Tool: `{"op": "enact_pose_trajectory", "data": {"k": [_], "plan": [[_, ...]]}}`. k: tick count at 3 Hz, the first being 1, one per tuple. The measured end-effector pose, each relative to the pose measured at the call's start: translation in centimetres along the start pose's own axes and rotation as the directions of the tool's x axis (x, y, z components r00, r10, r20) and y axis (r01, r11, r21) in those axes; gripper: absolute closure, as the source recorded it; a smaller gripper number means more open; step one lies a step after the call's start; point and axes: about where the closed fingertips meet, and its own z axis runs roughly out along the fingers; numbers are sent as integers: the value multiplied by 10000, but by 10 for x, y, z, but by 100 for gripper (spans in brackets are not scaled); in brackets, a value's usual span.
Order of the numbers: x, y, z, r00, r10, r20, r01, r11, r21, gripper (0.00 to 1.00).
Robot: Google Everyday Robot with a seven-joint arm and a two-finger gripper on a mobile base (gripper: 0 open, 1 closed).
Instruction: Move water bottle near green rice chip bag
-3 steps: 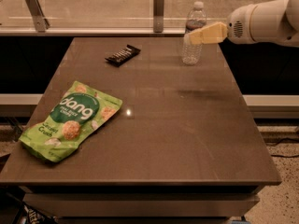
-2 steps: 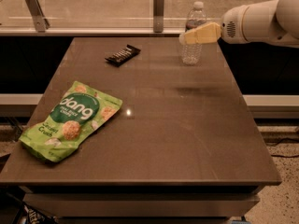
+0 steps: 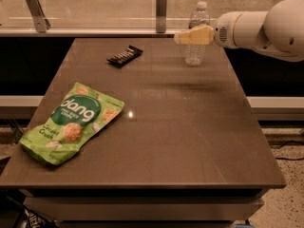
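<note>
Nearest to you, at the lower left of the frame, the green chip bag (image 3: pixel 71 122) lies flat on the table (image 3: pixel 190 127); it is soft and crinkly, so I think a bump would shift it. Further up, left of centre, a small black bar (image 3: pixel 124 56) lies a little beside the straight way from bottle to bag, so you should pass in front of it. At the upper right the water bottle (image 3: pixel 194 55) stands upright near the far edge. It looks light, thin and easy to tip, so take it around the middle. The gripper (image 3: pixel 186 36) is at the bottle's middle; it is open and does not pinch the bottle yet. Behind stands a glass rail (image 3: pixel 95 8).
</note>
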Motion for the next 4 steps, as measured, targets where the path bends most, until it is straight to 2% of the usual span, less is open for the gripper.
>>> {"op": "enact_pose_trajectory", "data": {"k": [2, 3, 4], "plan": [[3, -7, 31, 9938, 187, 1093, -168, 9997, -185, 0], [4, -4, 33, 9939, 182, 1090, -156, 9996, -244, 17], [4, -2, 35, 9939, 183, 1088, -153, 9995, -282, 41]]}}
